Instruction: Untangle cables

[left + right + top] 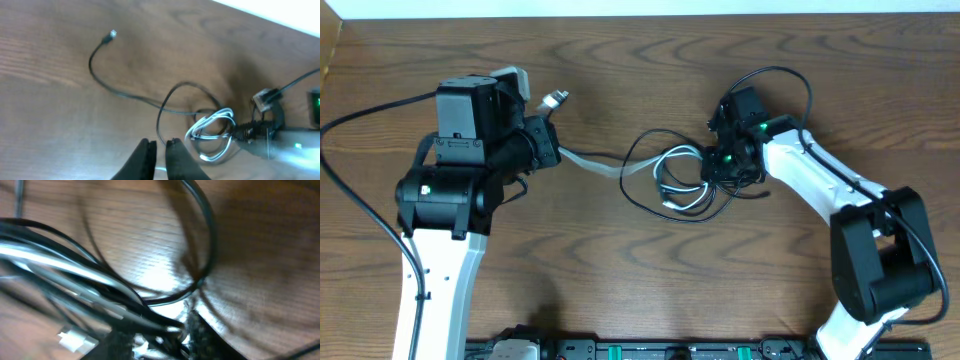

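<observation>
The cables point(670, 182) lie tangled mid-table: thin black loops around a white coil point(215, 131). One black cable trails away to a small plug point(112, 34). A white cable point(592, 162) runs from the tangle to my left gripper point(552, 150). In the left wrist view that gripper point(161, 144) shows a narrow gap, with a bit of white cable low between the fingers. My right gripper point(718, 170) sits on the tangle's right side. Blurred black and white strands point(100, 287) crowd its jaws point(165, 330) and hide how far apart they stand.
The wooden table's far edge point(640, 12) runs along the top. Thick black arm cables loop at the far left point(350, 120) and above the right gripper point(790, 80). A silver connector point(558, 98) sticks out by the left wrist.
</observation>
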